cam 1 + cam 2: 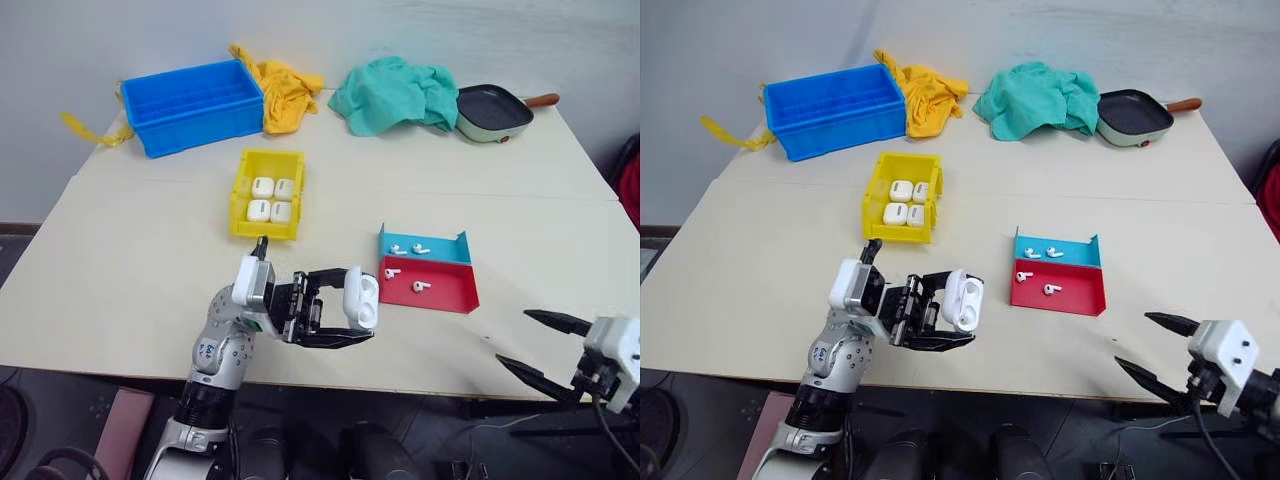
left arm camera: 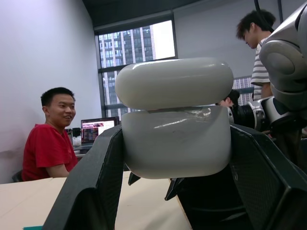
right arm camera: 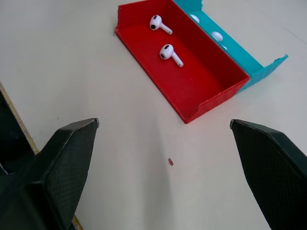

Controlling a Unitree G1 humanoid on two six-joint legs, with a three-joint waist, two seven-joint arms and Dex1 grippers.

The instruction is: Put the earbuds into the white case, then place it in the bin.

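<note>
Holding the white case point(image 1: 360, 298) lid-open in our left gripper point(image 1: 345, 312), we keep the spread right gripper point(image 1: 541, 345) nearer the earbuds point(image 3: 165, 40).

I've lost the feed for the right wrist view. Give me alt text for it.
The right claw hangs open over bare table, fingers wide apart and holding nothing. Beyond the fingertips lies the red tray half with two earbuds in it, and the blue half adjoining its far side.
</note>
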